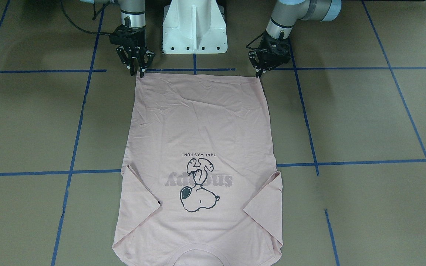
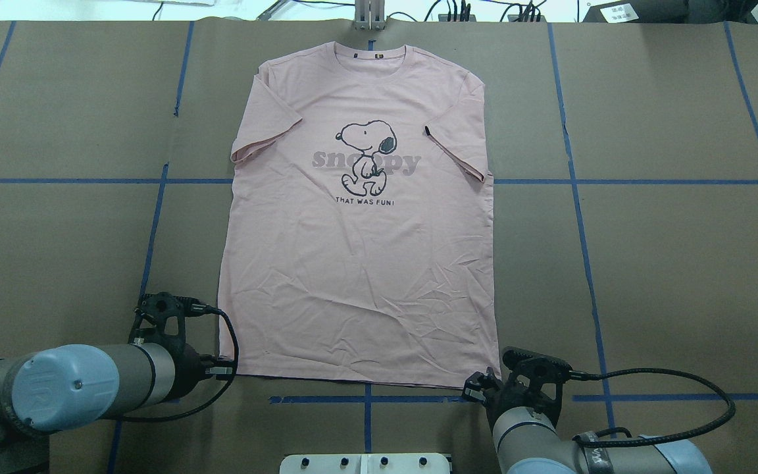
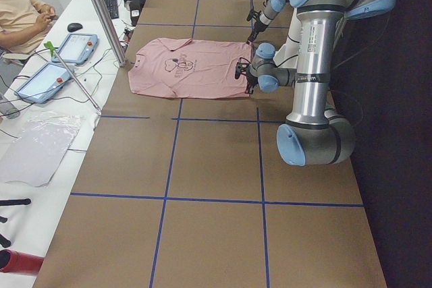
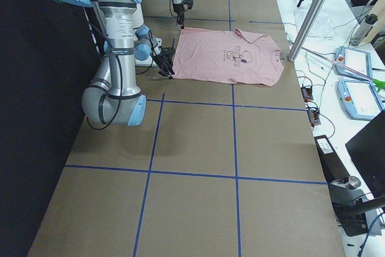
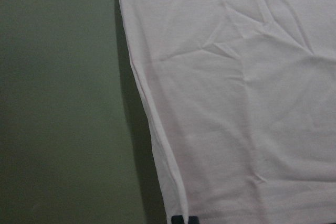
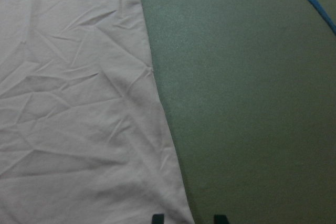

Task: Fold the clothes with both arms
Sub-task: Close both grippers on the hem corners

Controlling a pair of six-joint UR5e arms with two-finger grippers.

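Note:
The pale pink T-shirt (image 1: 198,122) lies flat and face up on the brown table, its collar far from me and its hem (image 2: 359,378) near my base. Both sleeves are folded inward. My left gripper (image 1: 259,75) is at the hem's left corner (image 2: 224,370); in the left wrist view (image 5: 184,220) its tips are together on the hem edge. My right gripper (image 1: 139,72) is at the hem's right corner (image 2: 478,388). In the right wrist view (image 6: 189,219) its two fingertips (image 6: 157,217) stand apart, straddling the shirt's corner (image 6: 178,203).
The white pedestal base (image 1: 194,26) stands between the arms. Blue tape lines (image 2: 366,398) grid the brown table. An aluminium post (image 2: 369,13) rises just beyond the collar. An operator (image 3: 20,11) and tablets (image 3: 74,46) are at the far side.

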